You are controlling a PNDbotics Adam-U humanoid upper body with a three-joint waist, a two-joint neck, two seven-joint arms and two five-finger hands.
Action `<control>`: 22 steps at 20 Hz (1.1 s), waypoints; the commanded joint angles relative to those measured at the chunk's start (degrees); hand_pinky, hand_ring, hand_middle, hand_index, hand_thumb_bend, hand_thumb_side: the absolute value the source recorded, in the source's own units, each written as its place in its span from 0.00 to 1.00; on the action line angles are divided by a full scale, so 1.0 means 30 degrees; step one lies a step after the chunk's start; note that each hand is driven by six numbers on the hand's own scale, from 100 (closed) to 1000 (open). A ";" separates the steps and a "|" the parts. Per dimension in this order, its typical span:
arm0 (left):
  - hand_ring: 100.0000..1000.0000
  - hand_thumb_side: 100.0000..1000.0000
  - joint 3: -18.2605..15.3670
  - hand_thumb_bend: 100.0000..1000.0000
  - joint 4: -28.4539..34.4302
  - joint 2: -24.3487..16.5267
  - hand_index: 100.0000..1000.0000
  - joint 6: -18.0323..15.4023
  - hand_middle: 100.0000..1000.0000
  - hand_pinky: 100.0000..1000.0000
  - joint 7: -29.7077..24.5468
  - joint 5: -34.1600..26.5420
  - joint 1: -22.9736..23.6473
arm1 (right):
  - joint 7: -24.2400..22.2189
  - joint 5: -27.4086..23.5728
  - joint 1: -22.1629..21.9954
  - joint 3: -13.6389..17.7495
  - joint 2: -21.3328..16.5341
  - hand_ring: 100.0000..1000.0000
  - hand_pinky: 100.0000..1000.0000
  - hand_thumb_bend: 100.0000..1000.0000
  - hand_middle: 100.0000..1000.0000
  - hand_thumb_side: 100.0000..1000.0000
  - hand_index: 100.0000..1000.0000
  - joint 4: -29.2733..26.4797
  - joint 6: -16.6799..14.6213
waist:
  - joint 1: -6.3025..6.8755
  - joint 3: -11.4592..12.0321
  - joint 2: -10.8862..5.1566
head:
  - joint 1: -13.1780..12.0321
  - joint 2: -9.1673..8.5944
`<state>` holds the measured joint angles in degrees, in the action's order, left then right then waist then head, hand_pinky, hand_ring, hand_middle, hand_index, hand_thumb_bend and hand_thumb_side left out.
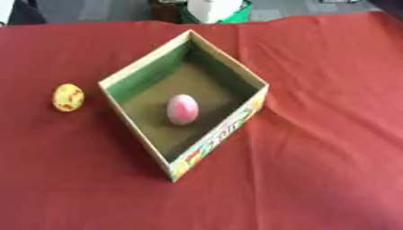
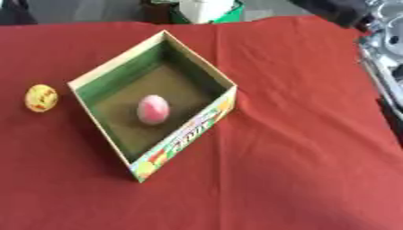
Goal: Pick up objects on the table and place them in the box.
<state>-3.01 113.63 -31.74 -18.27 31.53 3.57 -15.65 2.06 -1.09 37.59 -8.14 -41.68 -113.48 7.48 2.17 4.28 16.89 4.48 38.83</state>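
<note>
An open cardboard box (image 1: 143,67) with green inner walls stands corner-on in the middle of the red tablecloth. Inside it, on the brown floor, lies a pink ball (image 1: 182,109). A yellow ball with red spots (image 1: 68,97) lies on the cloth just left of the box, apart from its wall. The left hand shows in neither view. A silver and black piece of the right hand (image 2: 384,42) shows at the right edge of the right eye view, well away from the box.
A white and green object (image 1: 214,10) stands beyond the table's far edge. Red cloth (image 1: 330,148) stretches to the right of the box and in front of it.
</note>
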 commanded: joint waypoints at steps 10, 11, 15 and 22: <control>0.71 0.66 -0.0195 0.00 0.0321 -0.5586 0.87 0.6375 0.78 0.68 -0.4334 0.4271 -0.0778 | 0.2841 -0.1403 -0.2496 0.1452 -0.0187 0.80 0.81 0.00 0.74 0.80 0.93 -0.0369 -0.3489 | -0.0121 -0.0250 -0.0889 | -0.0543 0.1146; 0.71 0.66 -0.0143 0.00 0.0321 -0.5978 0.88 0.6725 0.78 0.69 -0.4920 0.4517 -0.0949 | 0.2936 -0.1424 -0.2636 0.1525 -0.0151 0.80 0.81 0.01 0.74 0.80 0.93 -0.0369 -0.3535 | -0.0148 -0.0251 -0.0930 | -0.0576 0.1156; 0.74 0.70 0.0290 0.00 0.0321 -0.7300 0.90 0.7742 0.79 0.72 -0.7514 0.5258 -0.1628 | 0.3293 -0.1526 -0.3008 0.1802 -0.0053 0.80 0.81 0.01 0.74 0.80 0.92 -0.0369 -0.3775 | -0.0221 -0.0271 -0.1055 | -0.0667 0.1116; 0.81 0.83 0.1470 0.00 -0.1000 -0.8583 0.95 0.8202 0.83 0.77 -1.2957 0.6821 -0.3271 | 0.3670 -0.1646 -0.3371 0.2038 0.0092 0.80 0.81 0.01 0.73 0.78 0.93 -0.0369 -0.4008 | -0.0240 -0.0314 -0.1083 | -0.0729 0.0973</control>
<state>1.40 111.11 -54.71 6.30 -4.55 23.00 -24.59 12.67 -5.72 27.13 -2.85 -40.48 -113.49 -4.50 1.46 3.29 14.66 2.51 41.82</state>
